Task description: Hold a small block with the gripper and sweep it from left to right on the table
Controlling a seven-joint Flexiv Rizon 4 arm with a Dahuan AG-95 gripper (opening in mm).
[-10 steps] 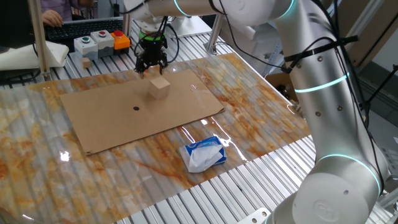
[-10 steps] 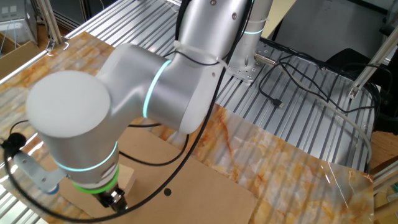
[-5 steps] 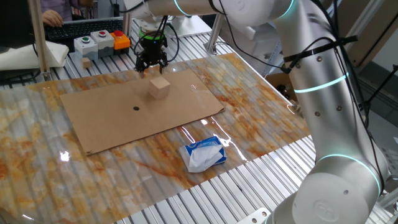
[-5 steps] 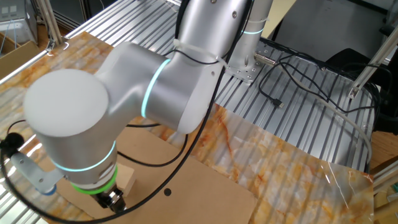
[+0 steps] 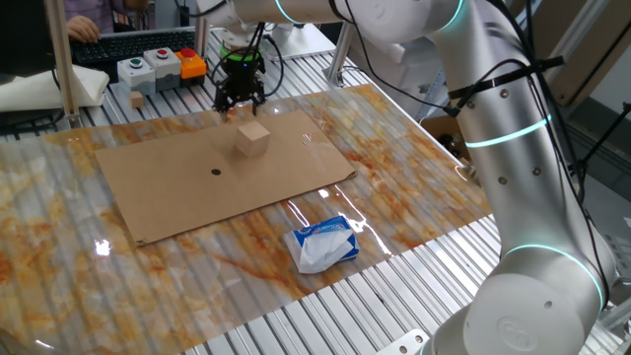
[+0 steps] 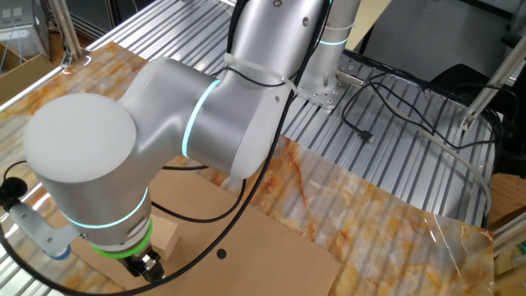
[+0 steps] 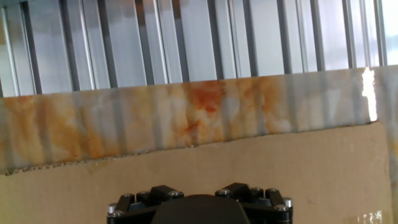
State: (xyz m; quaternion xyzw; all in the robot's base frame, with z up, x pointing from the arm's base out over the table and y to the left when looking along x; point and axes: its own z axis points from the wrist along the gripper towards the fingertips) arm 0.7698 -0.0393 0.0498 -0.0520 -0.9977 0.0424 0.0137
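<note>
The small block [image 5: 253,138] sits upright on the cardboard sheet [image 5: 197,177], toward that sheet's far right corner and well apart from the dark dot [image 5: 216,173] nearer the sheet's middle. It rests alone, with nothing touching it. That placement makes sense for a sweep: the cardboard gives it a flat, smooth lane, and there is open sheet to either side of it.

The gripper [image 5: 240,102] hangs over the far edge of the cardboard, just beyond the block and above it, pointing straight down. Its jaws stand wide and hold nothing. I judge the wide gap is kept so the claw can drop around the block, which looks about as broad as the claw itself. In the other fixed view the gripper [image 6: 148,265] shows only as black fingertips below the green ring, with the block [image 6: 162,237] just beside it. The hand view looks past the block onto the cardboard's far edge and the table [image 7: 186,112].

A white-and-blue packet [image 5: 322,245] lies on the table's marbled sheet near the front edge, clear of the cardboard. A button box [image 5: 161,66] stands on the slats at the far left.

Compared with a second ago, the block has not moved, and the claw sits at the same height with the same opening.
</note>
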